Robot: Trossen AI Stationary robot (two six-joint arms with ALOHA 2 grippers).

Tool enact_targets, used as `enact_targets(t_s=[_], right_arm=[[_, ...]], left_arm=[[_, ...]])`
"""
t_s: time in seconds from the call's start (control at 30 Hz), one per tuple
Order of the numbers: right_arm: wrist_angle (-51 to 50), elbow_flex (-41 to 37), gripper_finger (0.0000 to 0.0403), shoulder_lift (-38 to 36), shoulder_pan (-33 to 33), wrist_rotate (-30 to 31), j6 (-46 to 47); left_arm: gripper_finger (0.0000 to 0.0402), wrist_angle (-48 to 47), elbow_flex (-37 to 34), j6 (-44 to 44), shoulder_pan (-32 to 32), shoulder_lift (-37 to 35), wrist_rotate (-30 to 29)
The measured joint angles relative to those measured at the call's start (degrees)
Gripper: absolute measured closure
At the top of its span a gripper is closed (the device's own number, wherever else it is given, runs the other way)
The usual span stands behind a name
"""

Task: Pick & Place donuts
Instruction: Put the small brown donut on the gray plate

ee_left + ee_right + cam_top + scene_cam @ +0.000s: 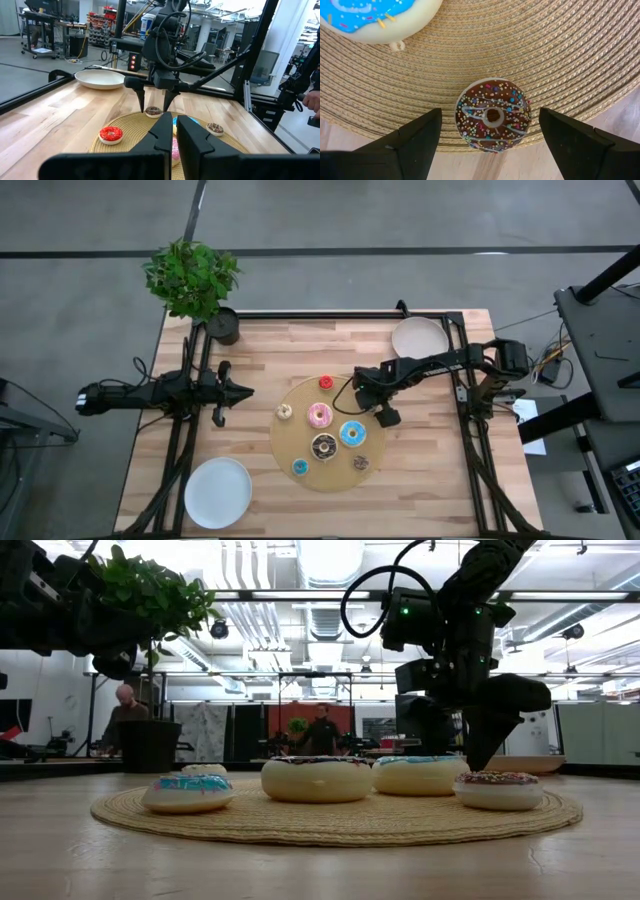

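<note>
A light wooden table (300, 510) carries a round woven tan mat (290, 442) at its middle, which lies flat on the boards. Two white plates rest directly on the wood, one (418, 337) at the far right corner, the other (217, 492) at the near left. A dark plant pot (223, 326) stands at the far left corner.

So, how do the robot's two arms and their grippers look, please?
Both arms are dark, nearly black, built of slim jointed links. The right gripper has two tapering pointed fingers under a boxy wrist block, with a black cable looping above it and small green lights on the housing. The left gripper has two flat, wedge-shaped black fingers. The left arm ends in this black gripper, shut, over the table's left side.
</note>
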Motion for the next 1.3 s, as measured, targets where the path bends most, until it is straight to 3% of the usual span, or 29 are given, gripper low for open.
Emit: enact_targets(t_s=[0.33, 0.77, 1.3], right_arm=[[-0.02, 0.0, 0.0081, 0.0, 0.0, -0.02, 0.0], [0.05, 0.0, 0.0155, 0.0, 0.01, -0.5, -0.02], [0.07, 0.0, 0.0191, 0.0, 0.01, -0.55, 0.0]], left_arm=[[0.0401, 0.01, -0.02, 0.02, 0.01, 0.0, 0.0], [0.0401, 0.01, -0.02, 0.0, -0.01, 0.0, 0.0], [0.0401, 0.01, -0.02, 0.01, -0.01, 0.0, 0.0]])
